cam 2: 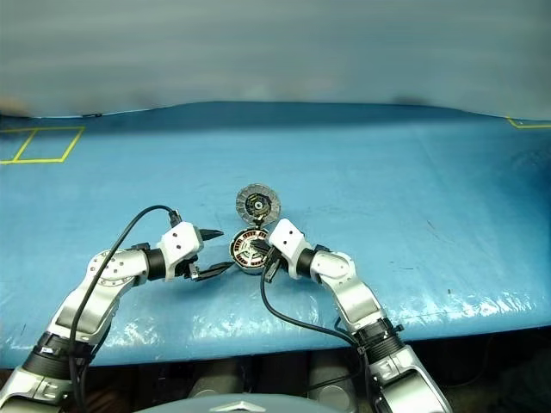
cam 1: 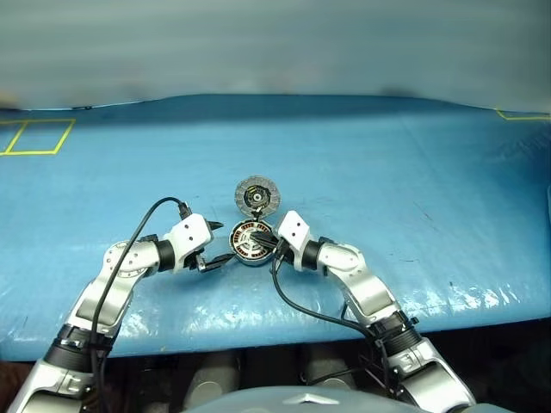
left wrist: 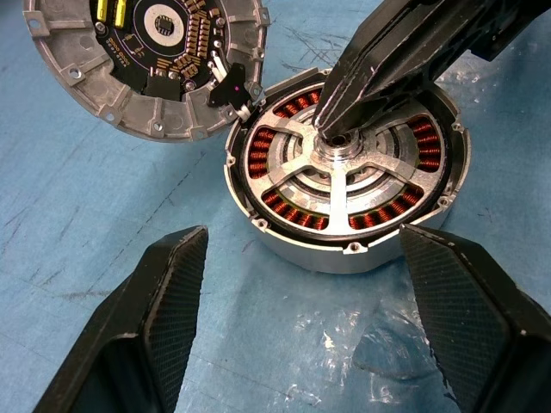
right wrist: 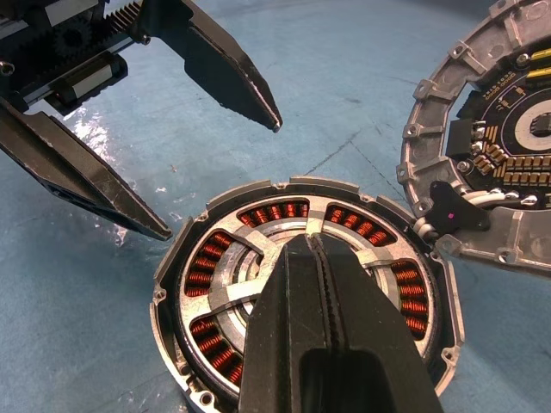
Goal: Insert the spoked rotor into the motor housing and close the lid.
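open: mat left of motor housing (left wrist: 344, 249) | blocked: lid (left wrist: 146, 60) (touching rim)

counter cover (left wrist: 77, 224): blue plastic sheet, looking glossy and scratched
motor housing (left wrist: 258, 237): showing bright cast metal and coppery windings
spoked rotor (left wrist: 340, 185): showing brushed silver metal
lid (left wrist: 82, 90): showing dull grey metal
left claw (left wrist: 306, 292) pads (left wrist: 176, 297): looking black, matt, finely textured

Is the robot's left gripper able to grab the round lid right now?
Not yet. The left gripper is open, but not at the lid, which lies uncovered on the table just beyond the motor housing. The shut right gripper rests on the spoked rotor, not the lid.
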Motion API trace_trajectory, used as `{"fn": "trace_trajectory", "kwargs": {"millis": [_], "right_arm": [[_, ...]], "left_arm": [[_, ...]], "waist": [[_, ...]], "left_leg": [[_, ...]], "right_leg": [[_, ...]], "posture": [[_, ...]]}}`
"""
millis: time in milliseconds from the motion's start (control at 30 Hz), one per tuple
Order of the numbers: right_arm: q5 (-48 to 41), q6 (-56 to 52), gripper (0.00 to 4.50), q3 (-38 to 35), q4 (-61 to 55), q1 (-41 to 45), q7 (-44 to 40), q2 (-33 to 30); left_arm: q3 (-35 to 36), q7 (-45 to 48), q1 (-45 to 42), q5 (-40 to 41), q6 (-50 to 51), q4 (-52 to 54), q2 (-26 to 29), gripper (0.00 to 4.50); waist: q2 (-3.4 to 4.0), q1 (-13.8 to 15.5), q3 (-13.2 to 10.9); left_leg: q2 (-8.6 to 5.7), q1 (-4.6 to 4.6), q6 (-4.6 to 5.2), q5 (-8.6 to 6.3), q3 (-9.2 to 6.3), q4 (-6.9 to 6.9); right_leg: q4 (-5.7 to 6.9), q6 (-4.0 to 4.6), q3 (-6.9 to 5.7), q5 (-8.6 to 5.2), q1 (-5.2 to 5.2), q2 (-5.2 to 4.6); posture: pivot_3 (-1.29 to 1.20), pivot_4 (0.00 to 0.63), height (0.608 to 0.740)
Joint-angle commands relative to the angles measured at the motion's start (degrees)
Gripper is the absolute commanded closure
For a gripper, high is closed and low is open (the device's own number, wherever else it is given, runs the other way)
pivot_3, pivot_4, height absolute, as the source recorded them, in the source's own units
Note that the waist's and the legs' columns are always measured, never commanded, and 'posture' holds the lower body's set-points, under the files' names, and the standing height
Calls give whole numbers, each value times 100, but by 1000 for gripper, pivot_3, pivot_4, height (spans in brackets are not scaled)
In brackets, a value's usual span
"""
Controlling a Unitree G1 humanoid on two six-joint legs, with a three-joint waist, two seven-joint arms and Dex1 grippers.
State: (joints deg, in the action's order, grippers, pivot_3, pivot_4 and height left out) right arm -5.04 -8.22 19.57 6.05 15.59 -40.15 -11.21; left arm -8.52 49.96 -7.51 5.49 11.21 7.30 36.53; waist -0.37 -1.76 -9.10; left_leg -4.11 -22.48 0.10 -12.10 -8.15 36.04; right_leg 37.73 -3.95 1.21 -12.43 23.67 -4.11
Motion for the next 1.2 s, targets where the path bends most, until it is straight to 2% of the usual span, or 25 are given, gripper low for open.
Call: {"fn": "trace_trajectory", "kwargs": {"millis": [33, 100, 267, 400, 600, 700, 933, 1067, 1200], "right_arm": [[-1049, -235, 4500, -561, -842, -46, -222, 219], [-1601, -515, 4500, -923, -1247, -12, -285, 213], [-1151, -644, 4500, -1311, -1183, 185, -44, -540], [-863, -525, 4500, -1617, -411, 628, 411, -759], [-770, 49, 4500, -1796, 2058, 1962, 558, -227], [-907, 225, 4500, -1879, 3191, 2593, 146, 75], [-951, 447, 4500, -1962, 4747, 3643, -706, 502], [-1045, 302, 4500, -1975, 4781, 3750, -1392, 545], [-1108, -117, 4500, -1775, 4219, 3512, -2256, 449]], "left_arm": [[-26, -106, 20, -92, -97, 71, -43, 744], [-29, -157, 51, -122, -140, -6, -94, 744], [-49, -258, 227, -131, -155, 75, -159, 744], [-95, -312, 373, -136, -168, 157, -195, 744], [-149, -390, 368, -191, -190, 109, -284, 744], [-152, -443, 388, -231, -203, 119, -294, 744], [-106, -526, 535, -230, -187, 234, -275, 744], [-75, -566, 575, -215, -164, 277, -286, 744], [-19, -572, 617, -157, -132, 323, -278, 744]], "waist": [[1, 7, -2], [5, 5, -5], [4, 46, -5], [8, 36, -7], [10, -59, -9], [10, -53, -9], [19, -67, -14], [21, -74, -15], [24, -82, -17]], "left_leg": [[0, -2, 0, 0, 0, -1], [0, -8, 0, 0, -3, -1], [-4, -6, 0, 0, -1, 0], [-4, -11, 0, 0, 0, -5], [10, -5, -4, 3, 13, -8], [11, -6, -5, 4, 17, -10], [7, -8, -4, 3, 10, -18], [8, -7, -5, 3, 2, -19], [7, -8, -5, 3, 3, -18]], "right_leg": [[0, 0, 0, 0, 2, 0], [0, 1, 0, 1, 7, 0], [-6, -2, -1, 1, 0, -5], [-6, 1, -4, 0, 8, -6], [-3, 16, 0, 8, 10, 5], [-5, 41, -4, 24, 9, 10], [-10, 47, 2, 28, 12, 9], [-8, 48, -1, 27, 12, 13], [-8, 47, 1, 27, 12, 13]], "posture": [[0, 150, 740], [0, 150, 740], [0, 150, 740], [0, 150, 740], [0, 150, 740], [0, 150, 740], [0, 150, 740], [0, 150, 740], [0, 150, 740]]}}
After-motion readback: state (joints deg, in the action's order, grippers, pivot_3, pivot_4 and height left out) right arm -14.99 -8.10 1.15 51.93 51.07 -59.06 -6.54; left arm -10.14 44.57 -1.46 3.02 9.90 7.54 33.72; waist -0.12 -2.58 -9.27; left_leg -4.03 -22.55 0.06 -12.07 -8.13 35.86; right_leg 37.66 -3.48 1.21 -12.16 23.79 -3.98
